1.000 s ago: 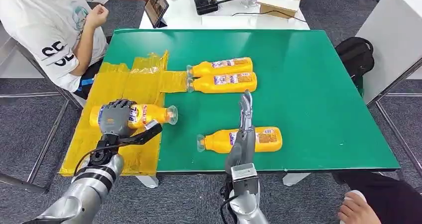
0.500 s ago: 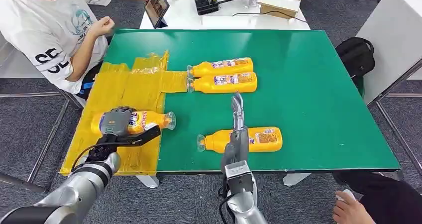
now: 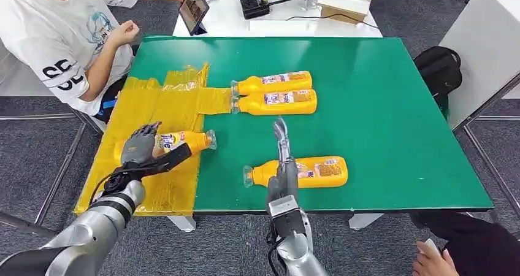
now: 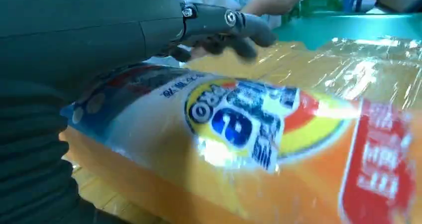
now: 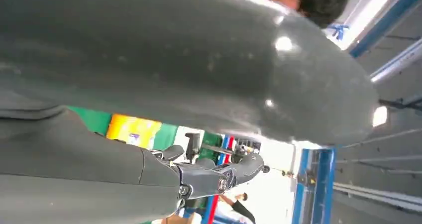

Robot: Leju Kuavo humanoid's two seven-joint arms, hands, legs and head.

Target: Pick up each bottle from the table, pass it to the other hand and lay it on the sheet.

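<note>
- We see a green table (image 3: pixel 380 104) with a yellow, glossy sheet (image 3: pixel 165 101) at its left side.
- The bottle on the sheet (image 3: pixel 184 141) is orange-yellow with a clear cap end; in the left wrist view its label (image 4: pixel 249 129) shows white ground, blue letters, a yellow ring and a red panel.
- The pair of bottles (image 3: pixel 276 92) farther back and the near bottle (image 3: pixel 306 172) are the same orange-yellow, with patterned orange labels whose print we cannot read.
- Our left hand (image 3: pixel 140 147) is dark grey on a silver arm; our right hand (image 3: pixel 283 159) is grey too.
- The person's shirt (image 3: pixel 55 37) is white with black lettering.
- The backpack (image 3: pixel 438 67) looks black.
</note>
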